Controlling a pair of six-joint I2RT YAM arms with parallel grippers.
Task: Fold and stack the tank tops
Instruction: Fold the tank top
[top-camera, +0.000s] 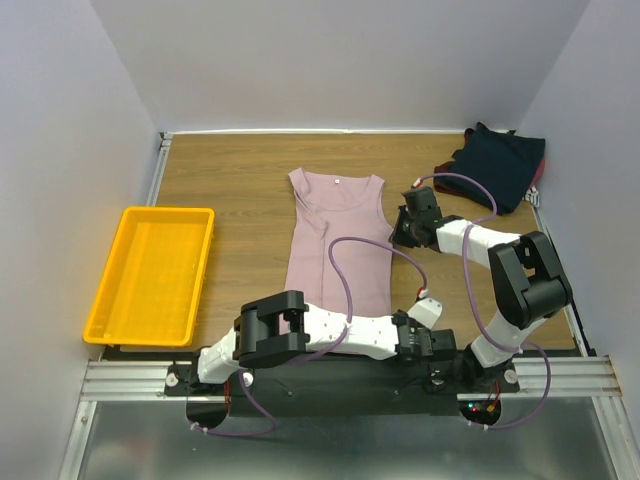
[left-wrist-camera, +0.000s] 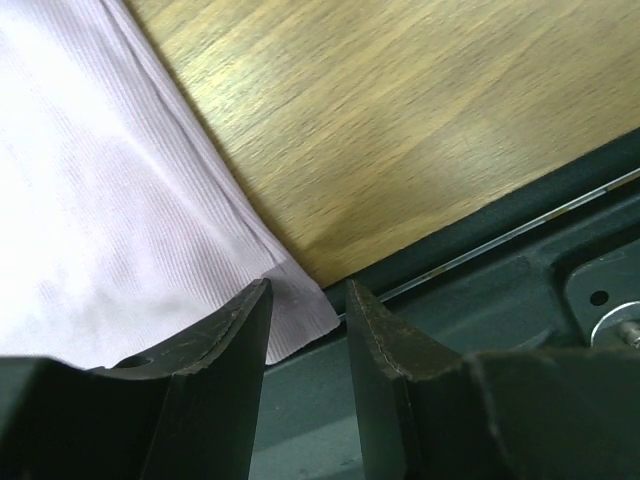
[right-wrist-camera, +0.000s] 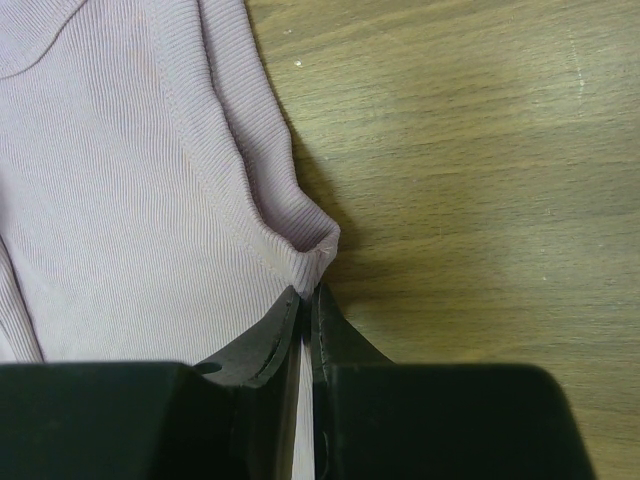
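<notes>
The dusty pink tank top (top-camera: 335, 240) lies flat in the middle of the wooden table (top-camera: 230, 180), neck to the back. My right gripper (top-camera: 396, 236) is at its right armhole edge; in the right wrist view it (right-wrist-camera: 308, 292) is shut on a pinched fold of the pink knit (right-wrist-camera: 130, 170). My left gripper (top-camera: 402, 326) is at the near right hem corner; in the left wrist view it (left-wrist-camera: 307, 290) is open, with the hem corner of the pink top (left-wrist-camera: 100, 180) lying just at the fingertips, not gripped. The dark navy tops (top-camera: 500, 165) lie heaped at the back right corner.
A yellow plastic tray (top-camera: 150, 275) stands at the left of the table. The dark rail at the table's near edge (left-wrist-camera: 500, 230) runs right under the left gripper. Grey walls close the back and sides.
</notes>
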